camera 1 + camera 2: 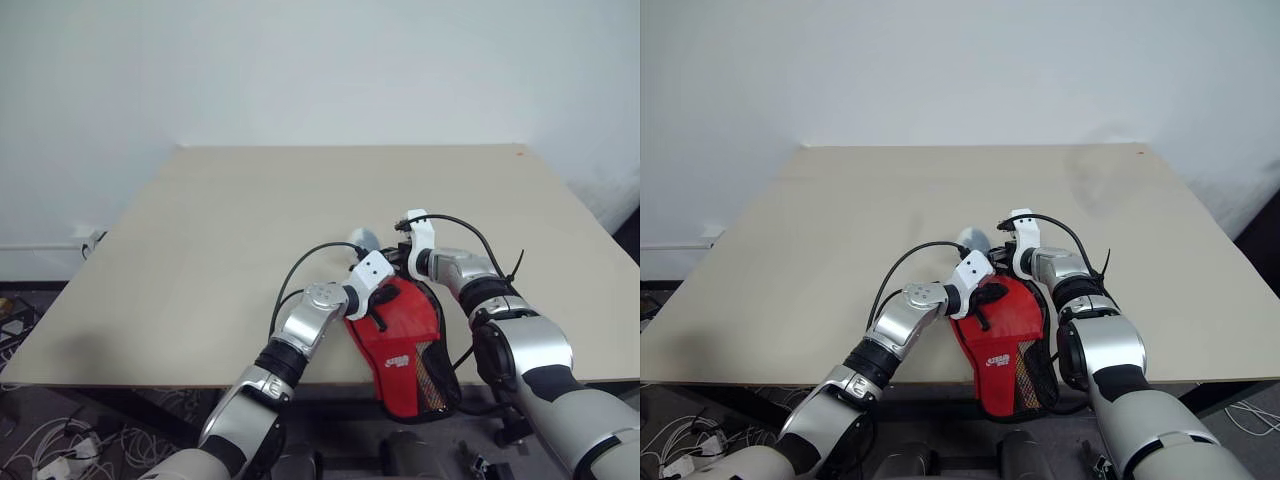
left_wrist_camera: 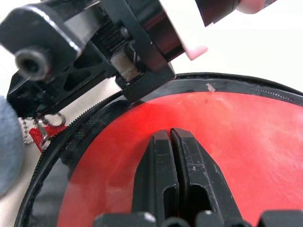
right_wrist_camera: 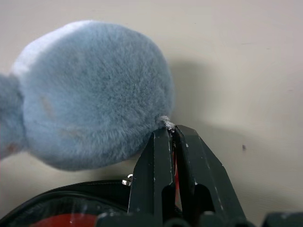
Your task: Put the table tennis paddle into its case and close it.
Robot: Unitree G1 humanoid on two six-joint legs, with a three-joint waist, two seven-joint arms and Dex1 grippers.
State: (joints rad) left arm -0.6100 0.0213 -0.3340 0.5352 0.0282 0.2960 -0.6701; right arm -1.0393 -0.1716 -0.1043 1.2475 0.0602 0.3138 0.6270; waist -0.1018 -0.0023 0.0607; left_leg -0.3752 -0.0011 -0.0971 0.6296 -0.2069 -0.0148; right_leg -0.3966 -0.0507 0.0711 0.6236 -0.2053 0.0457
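The red fabric paddle-shaped zip case (image 1: 405, 350) is partly covered by both arms, and the fluffy grey-blue pompom (image 3: 90, 94) is cut off at the frame edge.

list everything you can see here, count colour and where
case: 1, red with black trim, near table edge, its lower end overhanging the edge
paddle: 1, red face seen through the case's clear panel, inside the case
zip pull: 1, red tag on a metal ring, at the case's rim
pom-pom: 1, grey-blue, fluffy, on the table just beyond the case
table: 1, beige, fills mid scene
wall: 1, white, behind the table
cables: several, white, on the floor, lower left
left hand: 1, black fingers shut, on the clear panel
right hand: 1, black fingers shut, at the case's far rim beside the pom-pom
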